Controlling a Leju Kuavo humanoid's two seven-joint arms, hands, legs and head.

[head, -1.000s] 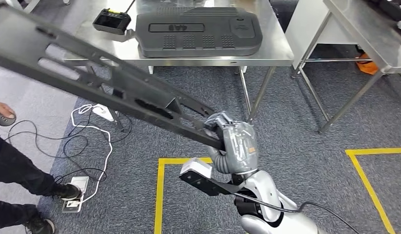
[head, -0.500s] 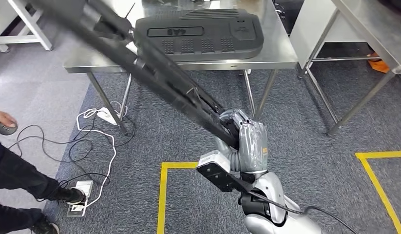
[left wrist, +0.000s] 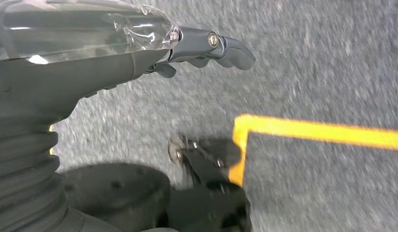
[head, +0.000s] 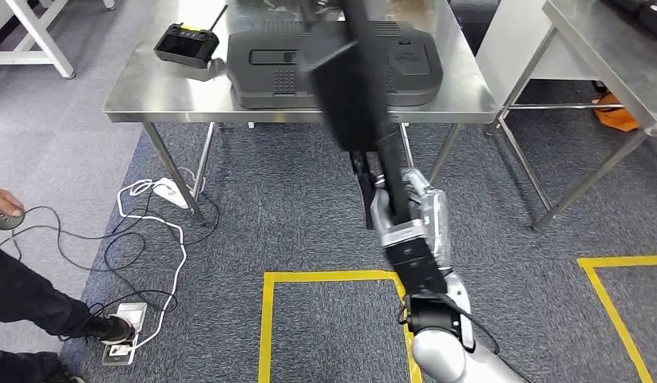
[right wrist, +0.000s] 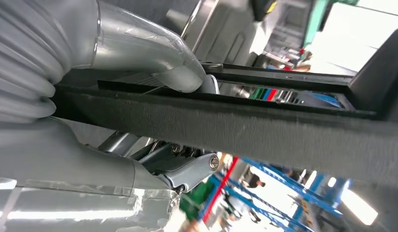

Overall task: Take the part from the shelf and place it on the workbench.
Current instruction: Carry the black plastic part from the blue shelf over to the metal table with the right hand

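Observation:
The part (head: 353, 88) is a long black frame-like bar. My right hand (head: 409, 211) grips its near end, in front of the workbench (head: 149, 96). From there the bar rises forward, and its far end reaches over the bench top. Up close, the part (right wrist: 235, 125) runs between the thumb and the fingers of my right hand (right wrist: 114, 53). My left hand (left wrist: 90, 63) hangs over the carpet, fingers apart, holding nothing.
A large black moulded cover (head: 261, 68) and a small black controller (head: 185, 40) lie on the workbench. A second steel table (head: 596, 48) stands to the right. A person's hand (head: 1, 203) and leg (head: 29, 295) are at left, beside white cables (head: 149, 215). Yellow tape (head: 265, 319) marks the floor.
The part has swung from pointing far left to pointing straight ahead over the workbench, still held by my right hand. The view has also shifted a little.

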